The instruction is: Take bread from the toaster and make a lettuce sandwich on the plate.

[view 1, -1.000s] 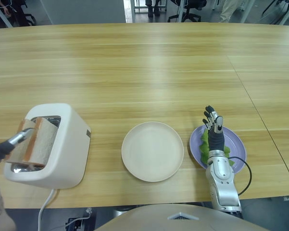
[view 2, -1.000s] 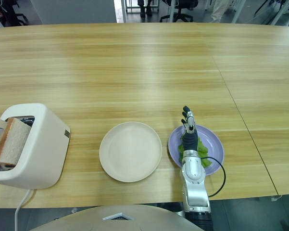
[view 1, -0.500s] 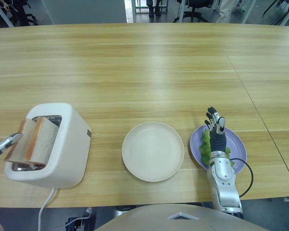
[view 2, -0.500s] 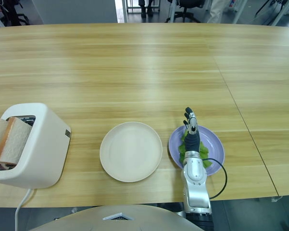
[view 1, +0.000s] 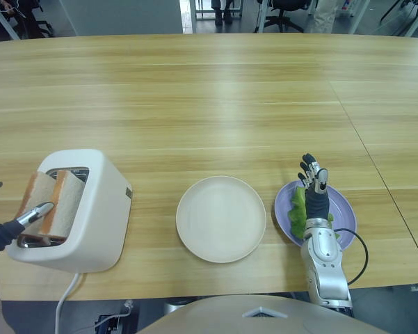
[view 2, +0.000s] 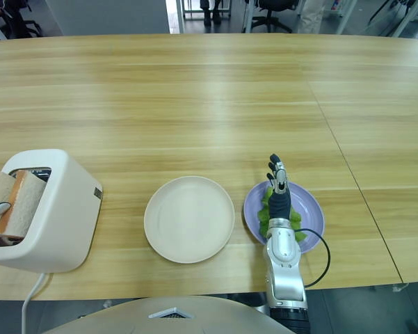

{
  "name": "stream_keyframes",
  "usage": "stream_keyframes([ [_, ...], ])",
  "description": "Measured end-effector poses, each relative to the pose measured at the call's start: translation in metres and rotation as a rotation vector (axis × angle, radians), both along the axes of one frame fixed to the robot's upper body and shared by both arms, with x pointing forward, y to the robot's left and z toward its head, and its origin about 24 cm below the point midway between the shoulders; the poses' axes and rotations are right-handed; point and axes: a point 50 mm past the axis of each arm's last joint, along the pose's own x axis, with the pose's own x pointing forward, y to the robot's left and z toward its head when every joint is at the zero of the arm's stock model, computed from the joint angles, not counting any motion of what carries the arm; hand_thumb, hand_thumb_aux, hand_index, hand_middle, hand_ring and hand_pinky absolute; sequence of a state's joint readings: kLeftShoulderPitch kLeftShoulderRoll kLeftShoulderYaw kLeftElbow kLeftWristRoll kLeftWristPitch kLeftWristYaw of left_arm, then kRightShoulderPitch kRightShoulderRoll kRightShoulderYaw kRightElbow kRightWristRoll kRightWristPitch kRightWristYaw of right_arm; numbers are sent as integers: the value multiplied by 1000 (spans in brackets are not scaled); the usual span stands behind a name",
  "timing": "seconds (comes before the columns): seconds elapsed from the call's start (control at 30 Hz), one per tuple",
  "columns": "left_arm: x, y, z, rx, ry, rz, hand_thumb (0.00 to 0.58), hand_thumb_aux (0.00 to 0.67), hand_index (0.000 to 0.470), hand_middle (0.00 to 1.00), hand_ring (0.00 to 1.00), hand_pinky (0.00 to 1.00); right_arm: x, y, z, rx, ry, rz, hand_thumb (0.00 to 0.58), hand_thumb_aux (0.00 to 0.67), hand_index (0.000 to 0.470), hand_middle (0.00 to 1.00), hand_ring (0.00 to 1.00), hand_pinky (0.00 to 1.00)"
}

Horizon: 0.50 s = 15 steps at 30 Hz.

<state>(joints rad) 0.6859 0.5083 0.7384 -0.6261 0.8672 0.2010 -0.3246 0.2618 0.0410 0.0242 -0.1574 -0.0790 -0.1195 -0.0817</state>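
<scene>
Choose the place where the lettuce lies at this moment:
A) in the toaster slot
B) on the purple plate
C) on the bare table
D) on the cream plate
B: the green lettuce lies on the purple plate, partly under the right hand, which is stretched out above it.

This looks like an office or a meeting room. The long table of pale wood planks resembles a conference table, and behind its far edge stand black swivel chairs with wheeled bases on a grey floor.
</scene>
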Motion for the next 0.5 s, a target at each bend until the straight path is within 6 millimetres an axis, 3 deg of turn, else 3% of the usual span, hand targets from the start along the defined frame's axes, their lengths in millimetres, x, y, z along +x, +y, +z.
stream_keyframes([
  [0.17, 0, 1, 0, -9, -3, 9, 0, 0, 0, 0, 0, 0, -2, -1, -2, 8, 7, -5, 0, 0, 0, 0, 0, 0],
  [0.23, -1, 4, -1, -22, -4, 20, 62, 37, 25, 0, 0, 0, -2, -1, -2, 11, 7, -5, 0, 0, 0, 0, 0, 0],
  [0.27, -2, 7, -1, -22, -2, 32, 62, 37, 25, 0, 0, 0, -2, -1, -2, 11, 7, -5, 0, 0, 0, 0, 0, 0],
  [0.3, -3, 9, -2, -21, 0, 43, 164, 102, 70, 0, 0, 0, -2, -2, -2, 9, 7, -5, 0, 0, 0, 0, 0, 0],
  [0.37, -4, 14, -4, -17, 13, 59, 194, 123, 85, 0, 0, 0, -2, -2, -2, 8, 8, -6, 0, 0, 0, 0, 0, 0],
  [0.43, -4, 16, -4, -12, 11, 63, 413, 310, 213, 0, 0, 0, -2, -2, -2, 8, 8, -7, 0, 0, 0, 0, 0, 0],
  [0.5, -4, 15, -4, -12, 13, 61, 485, 399, 274, 0, 0, 0, -2, -2, -2, 9, 7, -8, 0, 0, 0, 0, 0, 0],
])
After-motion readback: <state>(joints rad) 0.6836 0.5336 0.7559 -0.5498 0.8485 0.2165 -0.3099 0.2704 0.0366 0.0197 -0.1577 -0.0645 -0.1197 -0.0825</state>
